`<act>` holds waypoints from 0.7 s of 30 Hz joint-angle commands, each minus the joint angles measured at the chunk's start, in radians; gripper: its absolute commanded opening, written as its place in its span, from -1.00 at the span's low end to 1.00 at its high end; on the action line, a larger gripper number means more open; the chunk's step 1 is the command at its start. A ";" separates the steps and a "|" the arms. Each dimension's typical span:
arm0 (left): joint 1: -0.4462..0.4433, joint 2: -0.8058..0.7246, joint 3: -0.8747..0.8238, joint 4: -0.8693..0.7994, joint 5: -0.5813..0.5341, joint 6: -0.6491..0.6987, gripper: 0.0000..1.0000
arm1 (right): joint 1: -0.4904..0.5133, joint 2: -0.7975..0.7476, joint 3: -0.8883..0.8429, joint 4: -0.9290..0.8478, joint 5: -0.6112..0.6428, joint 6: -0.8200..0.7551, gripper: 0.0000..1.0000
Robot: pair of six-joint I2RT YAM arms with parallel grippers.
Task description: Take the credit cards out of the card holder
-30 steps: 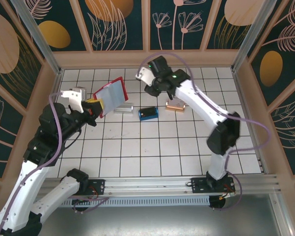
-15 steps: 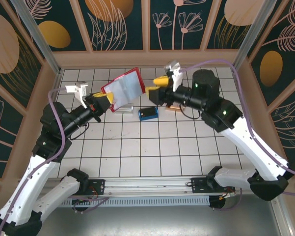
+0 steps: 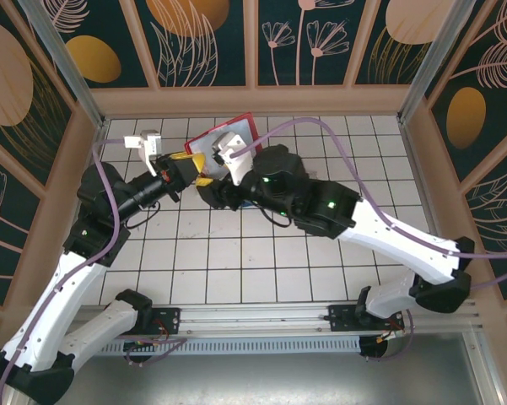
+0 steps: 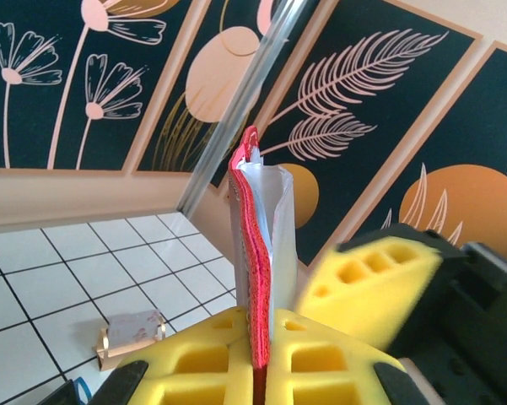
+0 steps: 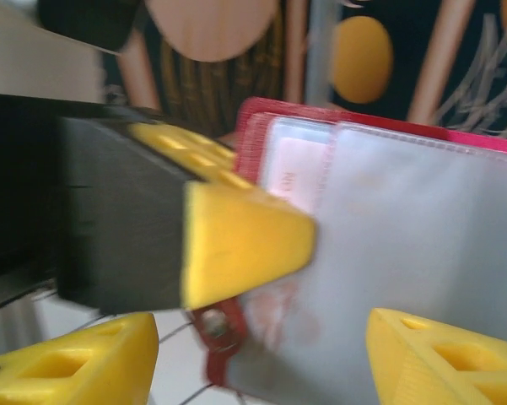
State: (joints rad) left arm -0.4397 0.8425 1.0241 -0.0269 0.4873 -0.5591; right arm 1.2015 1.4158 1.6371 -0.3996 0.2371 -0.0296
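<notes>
While our left gripper [image 4: 261, 363] pinches the red card holder [image 4: 251, 253] upright by its side edge, aloft above the far tiles [image 3: 363, 143], our right gripper [image 5: 261, 354] stands wide at its clear pockets [image 5: 422, 236]; closing on plastic sleeve rather than the pale credit card [image 5: 291, 173] could, we judge, wrench the holder loose.

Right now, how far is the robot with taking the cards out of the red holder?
Done: the left gripper is shut on the card holder and holds it up off the table. In hand: the right gripper is open, facing the see-through pockets. Left: a pale card sits inside a pocket; I see none pulled out yet.
</notes>
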 commanded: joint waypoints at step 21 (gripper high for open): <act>-0.002 0.012 0.056 0.060 0.094 0.002 -1.00 | -0.041 -0.054 -0.040 0.037 -0.027 -0.008 0.54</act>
State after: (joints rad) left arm -0.4385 0.8532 1.0458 -0.0254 0.5522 -0.5556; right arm 1.1584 1.3491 1.5719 -0.3801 0.2974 -0.0433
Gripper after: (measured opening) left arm 0.069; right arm 0.764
